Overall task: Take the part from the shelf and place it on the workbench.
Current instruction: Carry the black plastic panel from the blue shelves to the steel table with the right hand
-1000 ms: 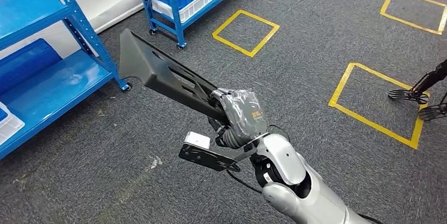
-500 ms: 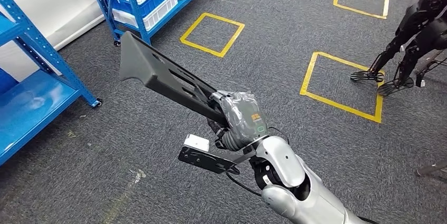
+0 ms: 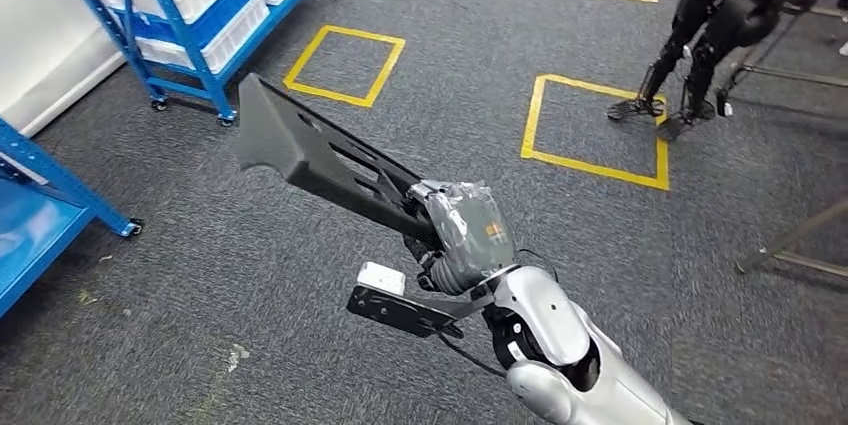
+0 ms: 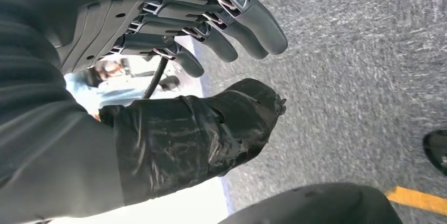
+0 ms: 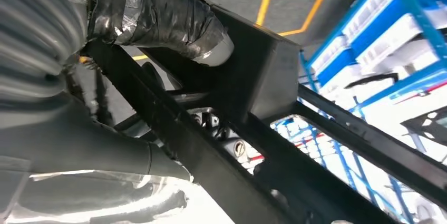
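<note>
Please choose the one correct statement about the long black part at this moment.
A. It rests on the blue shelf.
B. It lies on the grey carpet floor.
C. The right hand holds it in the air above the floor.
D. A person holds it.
C: in the head view the right hand grips one end of the long black part, which sticks out in the air over the grey carpet floor.

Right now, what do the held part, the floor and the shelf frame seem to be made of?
Part: probably matte black plastic or coated metal; dull, slotted, no shine. Right hand grips it.
Floor: grey carpet, by its speckled, fuzzy texture.
Shelf frame: likely blue painted steel; perforated uprights, glossy colour.
</note>
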### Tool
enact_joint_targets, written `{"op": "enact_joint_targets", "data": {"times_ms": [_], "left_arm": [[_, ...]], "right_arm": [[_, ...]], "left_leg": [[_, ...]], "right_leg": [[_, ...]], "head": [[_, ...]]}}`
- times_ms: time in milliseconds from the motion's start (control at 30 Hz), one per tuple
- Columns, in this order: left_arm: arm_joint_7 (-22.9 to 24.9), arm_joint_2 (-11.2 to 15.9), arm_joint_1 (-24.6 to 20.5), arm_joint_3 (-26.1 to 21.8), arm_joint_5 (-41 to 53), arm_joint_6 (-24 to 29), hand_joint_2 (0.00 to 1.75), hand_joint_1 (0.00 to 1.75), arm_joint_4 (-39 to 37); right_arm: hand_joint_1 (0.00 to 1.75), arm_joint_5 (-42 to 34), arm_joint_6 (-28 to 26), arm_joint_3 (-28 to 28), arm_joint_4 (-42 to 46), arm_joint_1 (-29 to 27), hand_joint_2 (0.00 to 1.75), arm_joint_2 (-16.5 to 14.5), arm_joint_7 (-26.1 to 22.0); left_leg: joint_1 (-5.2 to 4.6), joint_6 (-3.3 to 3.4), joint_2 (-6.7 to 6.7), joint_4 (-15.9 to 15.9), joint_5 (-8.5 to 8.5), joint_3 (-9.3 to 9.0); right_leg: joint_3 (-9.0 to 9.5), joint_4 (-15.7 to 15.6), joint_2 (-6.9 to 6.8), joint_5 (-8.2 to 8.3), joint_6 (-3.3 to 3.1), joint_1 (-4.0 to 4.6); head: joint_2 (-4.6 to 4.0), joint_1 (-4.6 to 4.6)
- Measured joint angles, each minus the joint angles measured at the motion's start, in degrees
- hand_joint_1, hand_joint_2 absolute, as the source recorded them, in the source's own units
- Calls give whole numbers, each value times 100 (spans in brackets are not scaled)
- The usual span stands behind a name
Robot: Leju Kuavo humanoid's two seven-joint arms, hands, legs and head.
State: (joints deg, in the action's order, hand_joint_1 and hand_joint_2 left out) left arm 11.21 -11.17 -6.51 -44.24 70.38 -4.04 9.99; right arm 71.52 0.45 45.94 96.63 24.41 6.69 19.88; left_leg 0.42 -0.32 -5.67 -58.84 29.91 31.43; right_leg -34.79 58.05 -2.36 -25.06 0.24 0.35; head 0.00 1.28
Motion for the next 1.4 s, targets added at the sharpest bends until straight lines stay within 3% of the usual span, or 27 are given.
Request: {"op": "enact_joint_targets", "data": {"times_ms": [67,133,167,200,267,300,333,400,467,533,600,667,700,733,767,833,900,967,1033,1100,1167,1200,1233,1267,1333,1400], "left_arm": [[-16,-2,9,-6,-19,13,175,0,0],[-25,-2,27,-11,-37,9,175,0,0],[-25,-2,34,-13,-48,3,175,0,0],[-25,-2,39,-15,-65,-4,175,0,0],[-24,0,39,-27,-100,-17,175,0,0],[-24,1,39,-40,-119,-24,175,0,-1],[-25,2,37,-52,-130,-30,175,0,-1],[-21,4,28,-72,-144,-41,175,0,-1],[-1,6,13,-80,-123,-45,175,0,0],[33,8,8,-84,-74,-50,175,0,0],[58,9,18,-85,-32,-54,175,0,0],[72,9,33,-85,-11,-56,175,0,0],[77,9,37,-85,-2,-57,175,0,0],[81,8,38,-85,9,-59,175,0,0],[83,8,35,-85,22,-62,175,0,0],[88,7,29,-85,48,-68,175,0,0],[92,6,28,-85,77,-78,175,0,0],[94,4,23,-85,99,-87,175,0,0],[94,4,14,-85,104,-91,175,0,0],[95,5,21,-85,105,-94,175,0,0],[96,5,38,-85,104,-98,175,0,0],[96,4,44,-85,105,-101,175,0,0],[96,3,47,-85,105,-103,175,0,0],[96,3,48,-85,107,-104,175,0,0],[96,3,46,-84,111,-105,175,0,0],[96,4,39,-83,115,-105,175,0,0]], "right_arm": [[175,-3,87,-1,166,-56,175,81,16],[175,-6,138,-1,270,-92,175,136,17],[175,-6,156,-1,305,-113,175,164,15],[175,-1,169,-2,335,-128,175,194,12],[175,27,179,-2,389,-137,175,249,3],[175,52,178,-2,407,-132,175,266,0],[175,74,178,-2,420,-120,175,277,-3],[175,108,174,-2,434,-98,175,297,-9],[175,132,169,-2,445,-93,175,331,-6],[175,166,164,-2,458,-93,175,376,16],[175,197,160,-2,473,-90,175,414,41],[175,208,158,-2,480,-107,175,443,52],[175,209,158,-2,481,-120,175,461,56],[175,213,158,-2,483,-130,175,480,65],[175,219,158,-2,491,-136,175,498,80],[175,242,161,-7,523,-145,175,530,118],[175,273,164,-15,566,-164,175,563,148],[175,298,166,-25,605,-213,175,607,170],[175,313,167,-37,648,-257,175,645,184],[175,318,167,-43,682,-276,175,659,191],[175,319,168,-43,693,-305,175,661,193],[175,319,169,-43,693,-321,175,664,193],[175,321,170,-44,695,-332,175,666,194],[175,326,172,-44,699,-336,175,669,198],[175,352,175,-48,716,-344,175,675,211],[175,396,181,-60,741,-365,175,682,221]], "left_leg": [[24,-30,300,-473,295,203],[24,-41,496,-1244,616,576],[26,-50,521,-1503,660,716],[31,-56,529,-1556,591,766],[56,-69,591,-1054,194,575],[72,-73,709,-706,40,423],[89,-66,829,-409,-53,289],[85,-21,980,-177,-51,184],[67,54,892,-141,-77,170],[68,129,770,-84,-117,145],[53,180,637,-48,-135,136],[33,204,487,-45,-130,144],[27,209,411,-45,-124,143],[25,210,339,-45,-116,137],[23,206,273,-45,-105,124],[9,175,166,-48,-74,94],[-11,130,68,-42,-50,70],[-14,81,-26,-27,-26,41],[3,36,125,-162,95,66],[18,15,412,-732,401,321],[20,-1,515,-1462,664,705],[23,-11,523,-1632,655,817],[27,-18,529,-1579,531,826],[34,-22,554,-1311,317,729],[56,-20,760,-573,-39,425],[64,6,943,-200,-113,254]], "right_leg": [[24,-39,139,24,-78,-36],[18,-33,291,24,-114,-35],[18,-23,377,22,-118,-34],[17,-8,464,18,-117,-37],[13,47,636,-4,-95,-53],[2,89,710,-26,-68,-59],[-26,143,782,-47,-37,-63],[-95,199,897,-49,37,-74],[-138,196,946,-23,102,-96],[-233,367,689,-136,150,-85],[-518,963,362,-454,191,-78],[-829,1618,288,-706,217,-91],[-874,1716,283,-696,218,-93],[-800,1580,271,-581,211,-92],[-621,1244,226,-396,196,-87],[-209,454,-27,-120,144,-30],[-35,117,-175,-75,75,48],[-13,77,-61,-60,6,59],[23,15,61,-27,-72,23],[46,-17,182,-11,-138,-3],[45,-11,325,-14,-162,-8],[45,-1,404,-17,-162,-10],[45,16,487,-22,-158,-14],[45,42,570,-35,-146,-24],[21,127,718,-79,-93,-38],[-36,185,841,-97,-25,-53]], "head": [[0,-20],[0,-44],[0,-47],[0,-47],[0,-47],[0,-47],[0,-48],[0,-53],[0,-56],[0,-27],[0,8],[0,13],[0,14],[0,14],[0,15],[0,12],[0,8],[0,7],[0,2],[0,-20],[0,-35],[0,-35],[0,-34],[0,-35],[0,-36],[0,-35]]}}
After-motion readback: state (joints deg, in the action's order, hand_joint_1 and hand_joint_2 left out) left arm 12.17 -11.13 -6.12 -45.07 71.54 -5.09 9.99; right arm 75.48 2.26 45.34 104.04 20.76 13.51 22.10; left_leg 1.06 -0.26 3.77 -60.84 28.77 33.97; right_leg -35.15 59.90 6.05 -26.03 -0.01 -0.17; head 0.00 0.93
